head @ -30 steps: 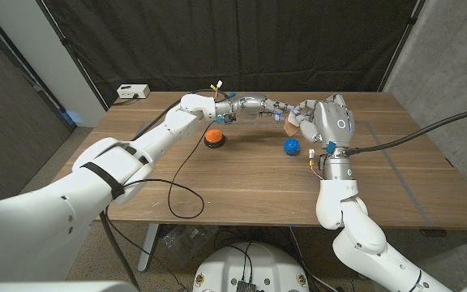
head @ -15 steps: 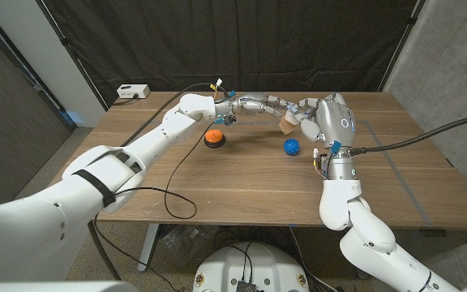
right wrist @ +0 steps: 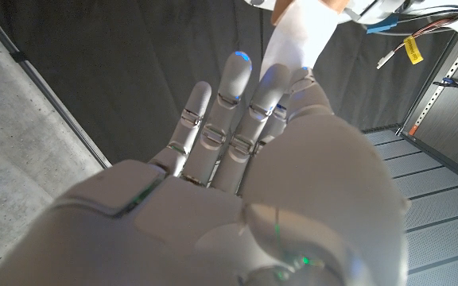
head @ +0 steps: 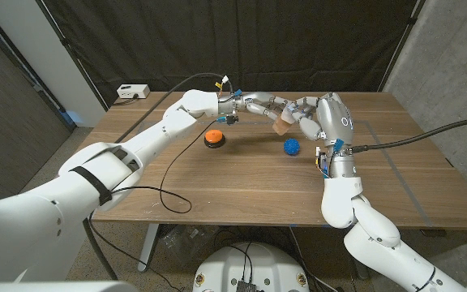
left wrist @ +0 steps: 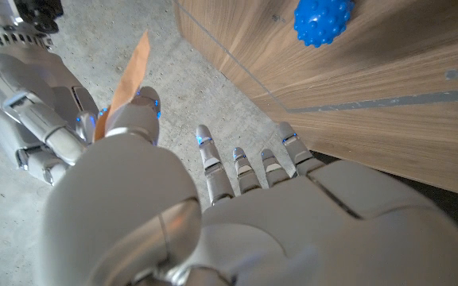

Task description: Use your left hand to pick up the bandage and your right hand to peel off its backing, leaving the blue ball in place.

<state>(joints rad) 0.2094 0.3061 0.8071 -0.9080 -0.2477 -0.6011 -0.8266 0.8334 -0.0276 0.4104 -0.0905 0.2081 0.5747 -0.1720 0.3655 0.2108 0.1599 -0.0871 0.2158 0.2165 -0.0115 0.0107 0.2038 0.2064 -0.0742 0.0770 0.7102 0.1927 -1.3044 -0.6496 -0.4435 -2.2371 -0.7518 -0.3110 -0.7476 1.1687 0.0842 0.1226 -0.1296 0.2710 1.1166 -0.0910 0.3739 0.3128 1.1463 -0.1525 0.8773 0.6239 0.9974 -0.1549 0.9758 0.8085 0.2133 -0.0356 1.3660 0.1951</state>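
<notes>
Above the table's far middle, my left hand (head: 259, 105) pinches a tan bandage (head: 282, 124), which stands up as a thin strip (left wrist: 129, 70) beside its thumb. My right hand (head: 319, 116) meets it from the right, fingers (left wrist: 32, 111) close against the strip. A white backing (right wrist: 296, 33) hangs from the bandage, and the right hand's fingertips (right wrist: 275, 78) pinch its lower end. The spiky blue ball (head: 291, 147) lies on the wood below both hands, apart from them, and its blue surface (left wrist: 323, 17) shows beyond the left hand.
An orange button (head: 214, 138) sits on the table under my left forearm. A white box (head: 132, 92) stands at the far left corner. A black cable (head: 173, 174) loops over the table's left half. Dark curtains hang behind.
Both hands have risen slightly with the bandage between them, and the left wrist has shifted a little to the right. The blue ball has not moved.
</notes>
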